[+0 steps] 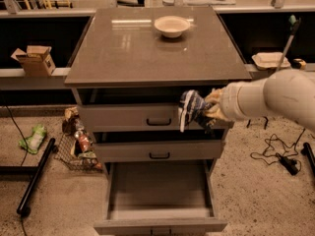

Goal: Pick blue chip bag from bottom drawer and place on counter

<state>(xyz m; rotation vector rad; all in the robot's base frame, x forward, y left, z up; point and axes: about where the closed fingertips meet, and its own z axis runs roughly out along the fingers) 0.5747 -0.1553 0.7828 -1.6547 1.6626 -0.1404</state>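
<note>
The blue chip bag (191, 109), dark blue with white print, hangs in my gripper (207, 110) in front of the top drawer, just below the counter's front edge. The gripper is shut on the bag; my pale arm (275, 98) reaches in from the right. The bottom drawer (160, 190) is pulled open below, and its flat grey floor shows nothing inside. The counter (128, 48) is a glossy grey-brown slab above, with a white bowl (172, 26) near its back.
Two black-handled drawers (158, 122) sit shut above the open one. A wire basket with snacks (78, 144) and a green bag (33, 137) lie on the floor left. A cardboard box (33, 59) sits on the left ledge. Cables (275, 154) lie on the right.
</note>
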